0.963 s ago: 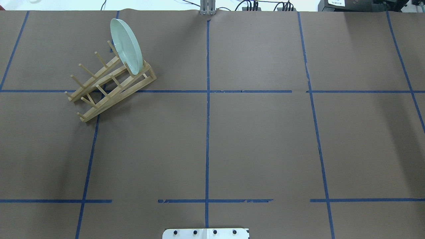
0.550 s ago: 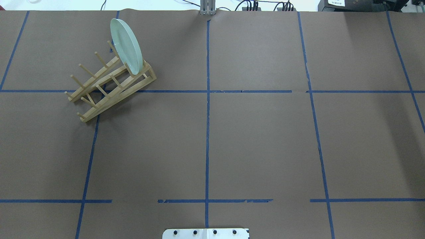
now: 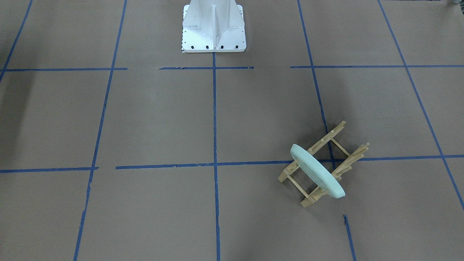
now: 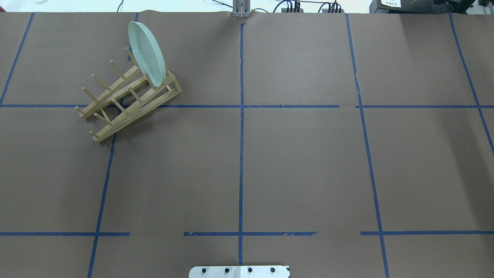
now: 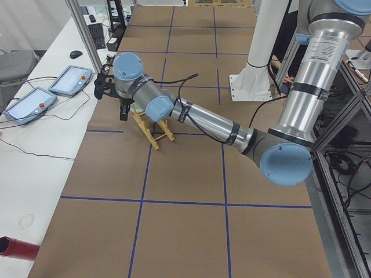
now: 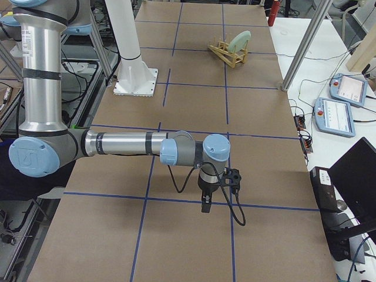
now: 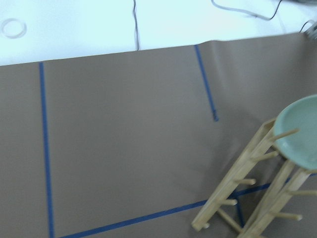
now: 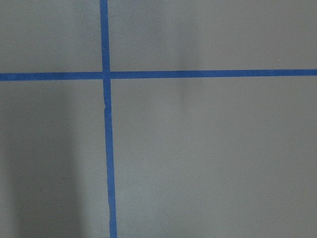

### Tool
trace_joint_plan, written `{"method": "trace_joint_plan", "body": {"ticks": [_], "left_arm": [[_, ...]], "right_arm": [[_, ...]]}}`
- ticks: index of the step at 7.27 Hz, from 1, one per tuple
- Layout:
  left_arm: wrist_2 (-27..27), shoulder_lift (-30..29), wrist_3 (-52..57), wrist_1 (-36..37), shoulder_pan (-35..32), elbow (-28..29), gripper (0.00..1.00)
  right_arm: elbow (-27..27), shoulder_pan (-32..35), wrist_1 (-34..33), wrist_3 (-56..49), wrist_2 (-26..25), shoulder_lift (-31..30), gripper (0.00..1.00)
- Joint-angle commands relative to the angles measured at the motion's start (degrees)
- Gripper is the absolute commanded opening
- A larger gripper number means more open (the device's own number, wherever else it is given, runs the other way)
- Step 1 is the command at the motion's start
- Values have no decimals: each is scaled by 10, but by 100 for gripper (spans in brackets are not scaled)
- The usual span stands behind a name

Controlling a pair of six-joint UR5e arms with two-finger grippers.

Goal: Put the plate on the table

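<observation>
**Mint-green plate (image 4: 146,54) on edge in wooden rack (image 4: 135,115)**

The rack sits on the brown surface (image 4: 301,162), on its left half. The left jaws hang near the rack and the right jaws are well apart from it. I cannot tell whether either pair is apart or together.

Table (image 4: 301,162) (blue-taped) with wooden rack (image 4: 142,108)

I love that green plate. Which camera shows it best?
Overhead exterior: the whole plate shows, on edge in the rack. Front-facing shows its back, left wrist cuts it off, exterior right shows it tiny, exterior left nearly hides it.
</observation>
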Motion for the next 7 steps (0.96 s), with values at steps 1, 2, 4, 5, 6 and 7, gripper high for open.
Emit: {"method": "trace_joint_plan", "body": {"ticks": [1, 2, 4, 5, 6, 7], "left_arm": [[94, -4, -276, -218, 99, 24, 100], [172, -4, -368, -304, 137, 36, 100], [307, -34, -578, -388, 227, 57, 100], [370, -44, -610, -390, 277, 61, 100], [414, -60, -610, -391, 312, 79, 100], [442, -83, -610, -391, 326, 104, 100]], "right_arm": [[0, -1, 0, 1, 0, 0, 100], [0, 0, 0, 0, 0, 0, 100], [0, -1, 0, 0, 0, 0, 100], [0, 0, 0, 0, 0, 0, 100], [0, -1, 0, 1, 0, 0, 100], [0, -1, 0, 1, 0, 0, 100]]}}
